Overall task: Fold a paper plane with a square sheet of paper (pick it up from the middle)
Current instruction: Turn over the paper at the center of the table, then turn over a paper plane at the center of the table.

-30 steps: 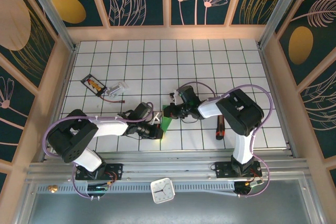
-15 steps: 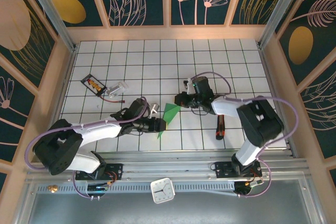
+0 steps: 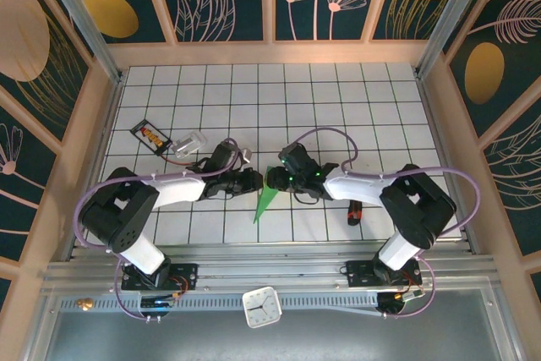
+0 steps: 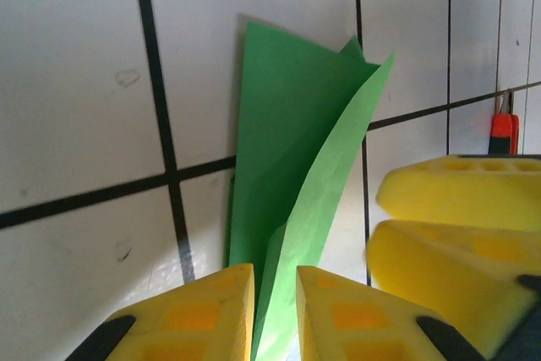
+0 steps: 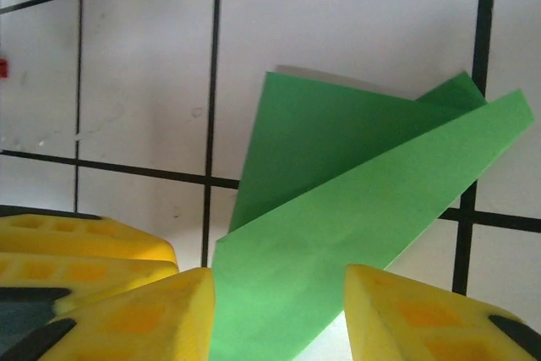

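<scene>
Low in the centre of the top view, the paper plane (image 3: 267, 196) lies on the white grid table (image 3: 338, 107), its tip toward the bottom edge. The left gripper (image 4: 275, 281) is partly open around its raised fold, probably to steady the crease. The right gripper (image 5: 279, 281) straddles the wing with its jaws parted, seemingly ready to press.

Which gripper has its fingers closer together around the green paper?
The left gripper: only a narrow gap, with the paper in it. On the right gripper the fingers stand wide apart.
</scene>
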Action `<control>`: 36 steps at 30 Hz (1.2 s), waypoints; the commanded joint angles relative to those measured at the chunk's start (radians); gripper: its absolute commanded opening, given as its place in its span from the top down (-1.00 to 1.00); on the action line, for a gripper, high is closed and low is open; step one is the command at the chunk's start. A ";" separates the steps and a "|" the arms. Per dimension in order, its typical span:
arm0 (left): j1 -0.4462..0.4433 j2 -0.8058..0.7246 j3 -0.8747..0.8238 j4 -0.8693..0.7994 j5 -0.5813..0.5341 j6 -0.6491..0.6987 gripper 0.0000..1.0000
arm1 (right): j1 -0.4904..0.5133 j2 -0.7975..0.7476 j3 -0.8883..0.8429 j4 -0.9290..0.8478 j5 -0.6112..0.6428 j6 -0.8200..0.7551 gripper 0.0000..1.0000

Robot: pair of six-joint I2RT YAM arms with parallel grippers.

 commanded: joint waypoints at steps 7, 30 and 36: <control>0.051 -0.085 -0.012 -0.137 -0.218 0.117 0.49 | 0.116 0.116 0.152 -0.158 0.215 0.116 -0.11; 0.058 -0.135 -0.092 -0.073 -0.192 0.135 0.46 | 0.218 0.257 0.352 -0.475 0.501 0.162 0.00; 0.059 -0.125 -0.089 -0.072 -0.182 0.137 0.47 | 0.219 0.235 0.346 -0.473 0.506 0.164 0.14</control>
